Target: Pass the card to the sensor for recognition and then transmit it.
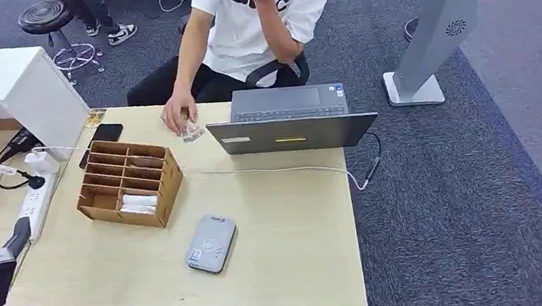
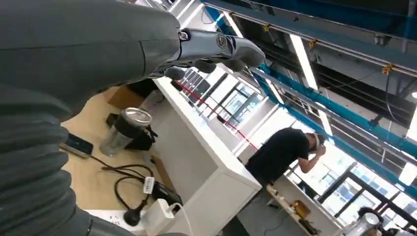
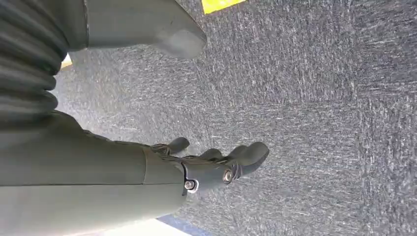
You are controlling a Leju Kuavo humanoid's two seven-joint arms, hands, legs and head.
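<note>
White cards [image 1: 138,201] lie in the near compartments of a brown cardboard divided organiser box [image 1: 129,181], which stands on a pale wooden table [image 1: 280,260]. Taking this box as the landmark, a flat grey card sensor with rounded corners [image 1: 211,243] lies on the table nearer the robot and off to the box's right, apart from it. Beyond the box to the right stands an open grey laptop [image 1: 291,120], its screen back facing the robot; a thin white cable [image 1: 270,170] runs across the table from beside the box toward the laptop's right side. Behind the box a black phone [image 1: 106,132] lies flat, and a seated person in a white T-shirt [image 1: 260,16] rests a hand [image 1: 177,113] on the table just past it. To the box's left a white power strip [image 1: 36,204] lies along the table edge, with a white cabinet [image 1: 6,87] further back.

The left hand [image 2: 216,46] is raised with nothing in it, its dark fingers [image 2: 236,51] gently curled and apart. The right hand [image 3: 216,164] hangs over blue-grey carpet [image 3: 319,98], empty, its fingers [image 3: 253,155] loosely bent and separated.
</note>
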